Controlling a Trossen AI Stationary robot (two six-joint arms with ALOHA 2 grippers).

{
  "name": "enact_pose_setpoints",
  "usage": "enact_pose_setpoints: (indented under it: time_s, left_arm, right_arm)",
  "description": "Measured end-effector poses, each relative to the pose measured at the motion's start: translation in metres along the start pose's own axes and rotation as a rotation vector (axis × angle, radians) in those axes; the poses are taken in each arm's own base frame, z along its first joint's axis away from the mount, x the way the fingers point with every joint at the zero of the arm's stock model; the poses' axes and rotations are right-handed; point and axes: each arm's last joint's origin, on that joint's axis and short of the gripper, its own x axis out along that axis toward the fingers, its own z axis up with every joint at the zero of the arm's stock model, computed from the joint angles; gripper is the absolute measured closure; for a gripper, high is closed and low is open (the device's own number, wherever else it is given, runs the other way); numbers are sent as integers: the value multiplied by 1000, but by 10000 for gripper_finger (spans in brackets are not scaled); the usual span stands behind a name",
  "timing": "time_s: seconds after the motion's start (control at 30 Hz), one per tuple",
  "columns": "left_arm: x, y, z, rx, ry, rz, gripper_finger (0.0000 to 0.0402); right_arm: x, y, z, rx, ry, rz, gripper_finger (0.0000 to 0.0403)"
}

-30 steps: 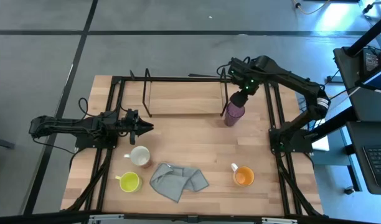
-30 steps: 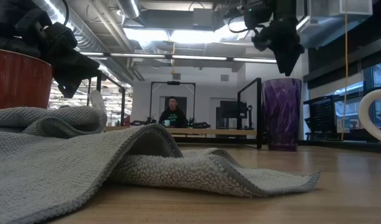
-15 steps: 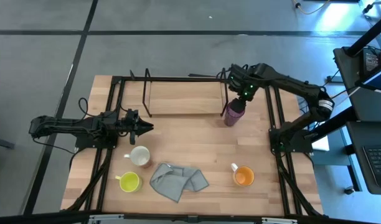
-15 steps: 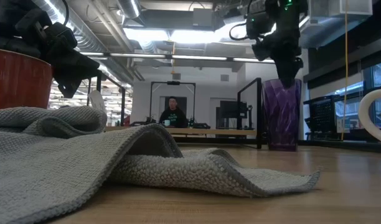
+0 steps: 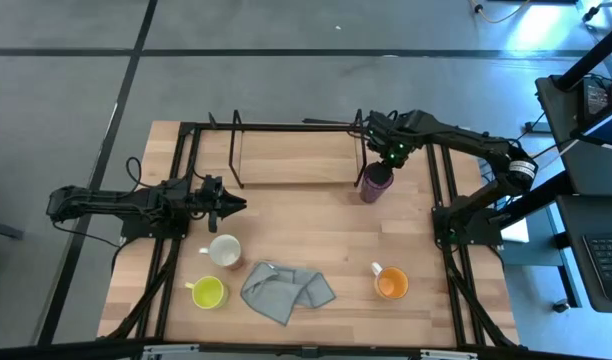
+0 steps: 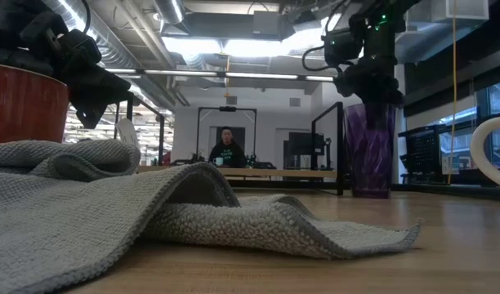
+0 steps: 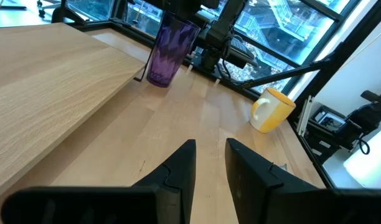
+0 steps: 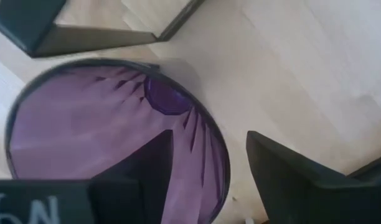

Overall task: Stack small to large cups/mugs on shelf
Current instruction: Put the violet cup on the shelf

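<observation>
Cups all sitting off the shelf [image 5: 286, 160]: purple tumbler [image 5: 376, 182] just beside its end, white mug [image 5: 224, 250], yellow-green mug [image 5: 207, 292] and orange mug [image 5: 390, 284] waiting on the surface [image 5: 316, 240]. Right tool [image 5: 386, 160] straddling the tumbler's rim, fingers spread, gripping nothing. Left tool [image 5: 231, 204] idling with fingers slightly apart.

Overhead view evenly lit, table [image 5: 316, 230] bright, shadows short and soft; cold blue-white glare at the top right corner. Low view backlit by ceiling strip lights [image 6: 234, 45], blown out white; the cloth [image 6: 111, 212] in the foreground in focus, its weave clear. Left wrist view daylit through windows [image 7: 284, 25], bright. Right wrist view close, tumbler [image 8: 109, 137] slightly blurred
</observation>
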Motion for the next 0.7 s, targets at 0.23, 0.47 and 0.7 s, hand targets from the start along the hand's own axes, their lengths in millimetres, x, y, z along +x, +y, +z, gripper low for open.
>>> enact_pose_setpoints:
  time_s: [0.23, 0.47, 0.7]
  left_arm:
    - [0, 0, 0, 0, 0, 0, 321]
    - [0, 0, 0, 0, 0, 0, 321]
    - [0, 0, 0, 0, 0, 0, 321]
  right_arm:
    - [-7, -1, 3, -10, -30, -55, 260]
    - [-17, 0, 5, -33, -45, -52, 347]
    - [-18, -1, -2, -49, 22, -53, 385]
